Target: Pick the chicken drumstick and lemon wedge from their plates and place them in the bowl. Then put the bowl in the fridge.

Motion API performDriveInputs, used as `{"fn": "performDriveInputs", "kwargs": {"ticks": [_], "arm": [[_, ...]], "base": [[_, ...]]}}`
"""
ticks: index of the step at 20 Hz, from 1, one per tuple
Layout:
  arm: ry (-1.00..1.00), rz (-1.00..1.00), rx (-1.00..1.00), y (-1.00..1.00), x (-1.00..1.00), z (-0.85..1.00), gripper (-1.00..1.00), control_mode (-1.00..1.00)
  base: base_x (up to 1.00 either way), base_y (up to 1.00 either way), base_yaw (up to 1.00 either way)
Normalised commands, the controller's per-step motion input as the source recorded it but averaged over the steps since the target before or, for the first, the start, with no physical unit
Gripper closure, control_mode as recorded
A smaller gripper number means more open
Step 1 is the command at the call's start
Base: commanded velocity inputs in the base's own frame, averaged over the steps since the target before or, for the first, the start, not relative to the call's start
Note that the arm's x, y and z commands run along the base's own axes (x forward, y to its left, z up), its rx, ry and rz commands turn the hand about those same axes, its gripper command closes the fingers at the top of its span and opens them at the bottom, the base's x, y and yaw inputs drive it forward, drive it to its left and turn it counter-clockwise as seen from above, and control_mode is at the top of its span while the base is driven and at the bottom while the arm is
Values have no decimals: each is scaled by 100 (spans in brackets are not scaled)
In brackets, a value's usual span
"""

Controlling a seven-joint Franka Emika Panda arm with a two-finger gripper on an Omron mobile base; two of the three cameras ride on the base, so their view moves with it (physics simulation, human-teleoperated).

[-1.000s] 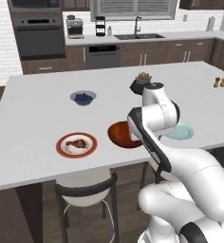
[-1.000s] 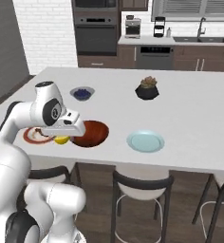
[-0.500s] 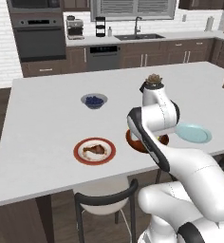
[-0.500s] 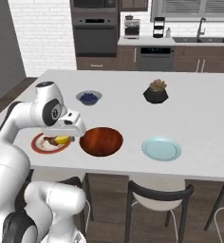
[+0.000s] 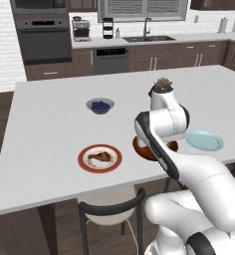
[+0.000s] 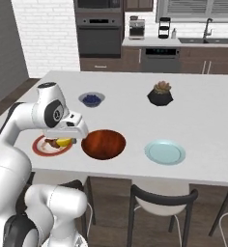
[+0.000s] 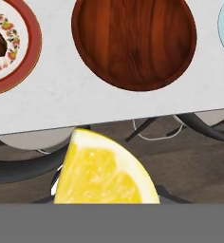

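Above the near edge of the white island counter [image 6: 135, 82], the gripper [image 6: 67, 141] carries the lemon wedge [image 7: 104, 173], clamped on it. In the hand view the bright yellow wedge hides both fingertips.

The wooden bowl [image 6: 104, 143] is the landmark. From the right base view, the gripper hangs just beside the bowl's left rim, over the red-rimmed white plate [image 5: 100, 158]. The chicken drumstick [image 5: 99, 159] lies on that plate. The pale blue plate [image 6: 165, 152] sits on the bowl's other side, bare. A small grey bowl of blueberries [image 6: 91, 99] and a black plant pot [image 6: 160, 94] stand beyond the bowl, well apart from it.

Over the last second the whole scene has slid sideways in both base views, so the base has driven along the counter; the dishes themselves have not moved. The bowl is empty, so judging by this, the lemon is about to go in, with the drumstick and fridge steps remaining.
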Motion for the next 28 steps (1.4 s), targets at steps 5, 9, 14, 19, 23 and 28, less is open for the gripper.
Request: {"fn": "performDriveInputs", "kwargs": {"ticks": [5,9,14,19,23,28], "arm": [[0,3,0,-2,20,0,100,-100],[0,12,1,-19,69,0,100,-100],[0,14,9,-53,93,-5,100,-100],[10,11,12,-69,100,-36,100,-100],[10,11,5,-34,76,-61,100,-100],[2,12,0,0,44,-57,100,-100]], "base": [[29,0,4],[0,0,0],[0,0,0],[0,0,0],[0,0,0],[0,0,0]]}}
